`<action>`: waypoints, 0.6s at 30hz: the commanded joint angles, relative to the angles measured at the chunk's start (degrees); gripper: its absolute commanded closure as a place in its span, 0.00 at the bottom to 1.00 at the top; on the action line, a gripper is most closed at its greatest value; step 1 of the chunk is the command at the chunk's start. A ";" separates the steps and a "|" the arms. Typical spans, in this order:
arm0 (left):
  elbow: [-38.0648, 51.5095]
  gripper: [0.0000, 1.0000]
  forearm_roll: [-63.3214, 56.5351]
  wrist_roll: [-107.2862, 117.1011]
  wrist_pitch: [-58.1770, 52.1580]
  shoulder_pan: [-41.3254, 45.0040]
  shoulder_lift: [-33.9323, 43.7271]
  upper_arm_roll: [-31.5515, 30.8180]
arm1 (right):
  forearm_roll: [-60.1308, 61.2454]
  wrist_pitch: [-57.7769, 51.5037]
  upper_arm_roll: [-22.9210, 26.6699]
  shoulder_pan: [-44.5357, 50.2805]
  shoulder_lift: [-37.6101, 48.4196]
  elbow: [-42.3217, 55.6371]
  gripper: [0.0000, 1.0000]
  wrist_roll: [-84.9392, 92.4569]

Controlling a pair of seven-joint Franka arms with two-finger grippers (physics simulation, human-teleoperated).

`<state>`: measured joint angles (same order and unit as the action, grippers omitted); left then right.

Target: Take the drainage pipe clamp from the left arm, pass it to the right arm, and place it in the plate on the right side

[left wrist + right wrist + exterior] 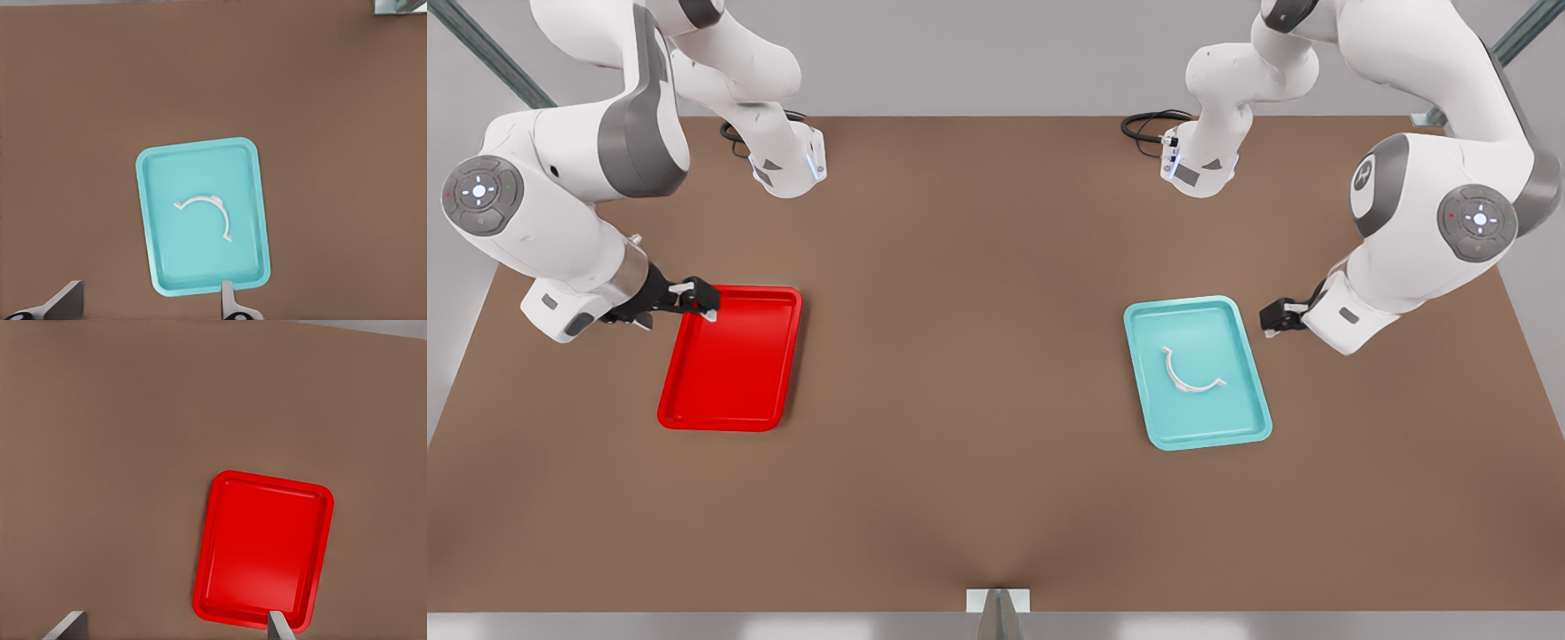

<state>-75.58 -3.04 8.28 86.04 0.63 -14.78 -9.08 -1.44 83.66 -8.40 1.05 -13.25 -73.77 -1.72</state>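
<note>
The drainage pipe clamp [1181,383], a thin white half-ring, lies flat in the teal tray [1209,418] on the front view's right. From the left wrist, the clamp [203,199] sits near the middle of that tray [200,263]. My left gripper [1268,317] hovers open just beside the tray's far outer corner, holding nothing; its fingers [227,300] are spread wide. The plate [729,373], a bright red tray, lies on the front view's left with nothing in it. My right gripper [699,300] hangs open over its far corner, above the plate [263,547], fingers [277,623] apart.
Both trays rest on a brown table [978,356] with a wide bare stretch between them. The two arm bases [791,169] stand at the far edge with cables [1147,124] beside them. A small metal bracket [998,604] sits at the near edge.
</note>
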 commanded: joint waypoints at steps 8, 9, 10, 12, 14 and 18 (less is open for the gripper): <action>-11.25 0.00 -0.48 95.51 21.88 -2.12 -7.72 0.47 | 0.04 0.63 -0.03 -0.17 0.07 0.03 0.00 -1.18; -14.50 0.00 -0.48 98.94 26.01 -2.47 -7.54 0.55 | 1.26 0.63 0.05 -0.17 0.07 0.03 0.00 -1.18; -15.82 0.00 -0.48 103.42 27.95 -2.91 -7.54 0.64 | 1.62 0.63 0.14 -0.17 0.07 0.03 0.00 -1.18; -18.99 0.00 -0.65 110.29 31.12 -3.00 -7.63 1.43 | 1.53 0.63 0.14 -0.17 0.07 0.03 0.00 -1.18; -25.05 0.00 -0.56 114.15 36.47 -3.18 -6.67 1.70 | 1.53 0.63 0.23 -0.26 0.07 0.03 0.00 -1.35; -32.34 0.00 -0.48 118.99 42.89 -3.79 -5.08 1.61 | 0.48 0.54 0.40 -0.26 0.07 -0.06 0.00 -1.09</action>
<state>-106.68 -3.50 68.19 118.31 -3.15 -20.21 -7.45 -0.48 84.24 -8.00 0.77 -13.25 -73.84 -2.47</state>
